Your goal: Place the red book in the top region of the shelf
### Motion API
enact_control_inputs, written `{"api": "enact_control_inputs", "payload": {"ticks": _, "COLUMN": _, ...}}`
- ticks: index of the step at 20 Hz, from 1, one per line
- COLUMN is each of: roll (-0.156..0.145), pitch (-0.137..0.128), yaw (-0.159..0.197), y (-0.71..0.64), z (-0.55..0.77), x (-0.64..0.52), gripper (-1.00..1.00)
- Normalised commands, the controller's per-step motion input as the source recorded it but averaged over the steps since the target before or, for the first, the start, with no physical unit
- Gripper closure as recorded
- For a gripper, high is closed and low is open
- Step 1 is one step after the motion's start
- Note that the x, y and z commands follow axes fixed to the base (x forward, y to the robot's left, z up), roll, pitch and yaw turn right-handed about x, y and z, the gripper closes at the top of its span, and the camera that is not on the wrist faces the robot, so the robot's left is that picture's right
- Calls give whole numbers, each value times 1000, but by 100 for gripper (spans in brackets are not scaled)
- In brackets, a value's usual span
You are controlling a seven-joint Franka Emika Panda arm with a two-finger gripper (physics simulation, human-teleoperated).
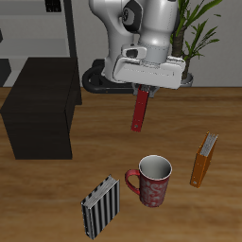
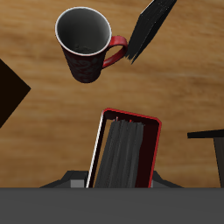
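Observation:
The red book (image 1: 139,110) is thin and dark red, and it hangs tilted from my gripper (image 1: 145,92), lifted above the table. My gripper is shut on its upper end. In the wrist view the red book (image 2: 127,153) shows end-on between the fingers, with its red cover and grey page edges. The shelf (image 1: 43,104) is a low matte black box at the table's side, apart from the book and lower than it. A corner of the shelf (image 2: 10,92) also shows in the wrist view.
A red mug (image 1: 151,180) stands below the book, nearer the front edge; it also shows in the wrist view (image 2: 86,44). A striped book (image 1: 99,206) stands beside it, an orange book (image 1: 203,159) on the other side. A grey rack (image 1: 57,28) and a plant (image 1: 200,24) stand at the back.

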Motion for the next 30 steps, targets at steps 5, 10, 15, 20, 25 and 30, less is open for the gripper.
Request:
{"api": "enact_control_inputs", "payload": {"ticks": 5, "roll": -105, "pitch": 0, "yaw": 108, "y": -179, "z": 154, "x": -44, "gripper": 100}}
{"api": "enact_control_inputs", "payload": {"ticks": 10, "roll": -97, "pitch": 0, "yaw": 77, "y": -226, "z": 190, "x": -68, "gripper": 100}}
{"api": "enact_control_inputs", "payload": {"ticks": 15, "roll": -82, "pitch": 4, "yaw": 52, "y": -296, "z": 119, "x": -77, "gripper": 100}}
{"api": "enact_control_inputs", "payload": {"ticks": 20, "roll": -135, "pitch": 42, "yaw": 55, "y": -396, "z": 14, "x": -34, "gripper": 100}}
{"api": "enact_control_inputs", "payload": {"ticks": 25, "roll": -71, "pitch": 11, "yaw": 16, "y": -193, "z": 41, "x": -14, "gripper": 100}}
{"api": "enact_control_inputs", "payload": {"ticks": 30, "roll": -66, "pitch": 2, "yaw": 16, "y": -126, "z": 63, "x": -13, "gripper": 100}}
